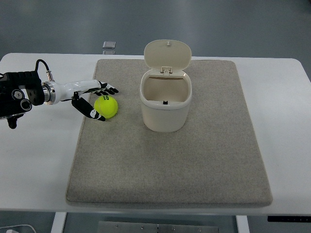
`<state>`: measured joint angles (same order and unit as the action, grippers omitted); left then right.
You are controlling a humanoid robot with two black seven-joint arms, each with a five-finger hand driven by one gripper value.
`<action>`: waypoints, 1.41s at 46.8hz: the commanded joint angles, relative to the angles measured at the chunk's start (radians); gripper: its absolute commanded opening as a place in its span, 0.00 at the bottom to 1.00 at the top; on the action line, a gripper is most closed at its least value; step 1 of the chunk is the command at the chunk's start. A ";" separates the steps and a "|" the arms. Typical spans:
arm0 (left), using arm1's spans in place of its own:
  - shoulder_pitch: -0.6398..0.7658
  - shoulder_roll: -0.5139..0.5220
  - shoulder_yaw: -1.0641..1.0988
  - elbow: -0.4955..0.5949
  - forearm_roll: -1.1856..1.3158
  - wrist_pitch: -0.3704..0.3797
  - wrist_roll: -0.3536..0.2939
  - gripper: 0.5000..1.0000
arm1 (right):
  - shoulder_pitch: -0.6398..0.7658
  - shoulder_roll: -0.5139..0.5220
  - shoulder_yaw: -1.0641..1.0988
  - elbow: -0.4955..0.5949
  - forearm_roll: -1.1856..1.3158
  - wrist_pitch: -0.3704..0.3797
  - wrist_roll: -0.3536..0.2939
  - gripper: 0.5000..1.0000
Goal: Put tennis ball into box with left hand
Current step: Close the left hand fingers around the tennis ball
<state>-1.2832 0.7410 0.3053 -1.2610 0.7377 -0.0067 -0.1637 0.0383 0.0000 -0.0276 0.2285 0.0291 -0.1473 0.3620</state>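
A yellow-green tennis ball (pixel 106 106) lies on the grey mat (pixel 170 160), left of the box. The box is a cream bin (pixel 165 102) with its hinged lid (pixel 167 55) flipped up and its mouth open. My left hand (pixel 98 101) comes in from the left edge and sits right against the ball's left side. Its fingers (pixel 108 89) are spread above the ball and the thumb (pixel 93 112) reaches below it, so they bracket the ball without closing on it. The right arm does not show.
The mat lies on a white table (pixel 29 160). A small grey object (pixel 110 45) lies past the table's far edge. The bin stands about a ball's width to the right of the ball.
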 commanded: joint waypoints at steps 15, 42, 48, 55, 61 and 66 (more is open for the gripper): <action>0.004 -0.003 0.000 0.006 0.014 0.001 0.001 0.83 | 0.000 0.000 0.000 0.000 0.000 0.000 0.000 0.88; 0.016 -0.012 -0.011 0.017 0.028 0.016 -0.004 0.68 | 0.000 0.000 0.000 0.000 0.000 0.000 0.000 0.88; 0.018 -0.018 -0.012 0.015 0.028 0.016 -0.008 0.71 | 0.000 0.000 0.000 0.000 0.000 0.000 0.000 0.88; 0.030 -0.022 -0.012 0.011 0.028 0.016 -0.010 0.74 | 0.000 0.000 0.000 0.000 0.000 0.000 0.000 0.88; 0.031 -0.022 -0.009 0.008 0.029 0.016 -0.010 0.72 | 0.000 0.000 0.000 -0.001 0.000 0.000 0.000 0.88; 0.031 -0.020 -0.008 0.008 0.035 0.016 -0.008 0.59 | 0.000 0.000 0.000 0.000 0.000 0.000 0.000 0.88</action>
<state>-1.2517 0.7194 0.2961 -1.2532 0.7679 0.0094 -0.1728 0.0384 0.0000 -0.0276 0.2284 0.0291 -0.1473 0.3623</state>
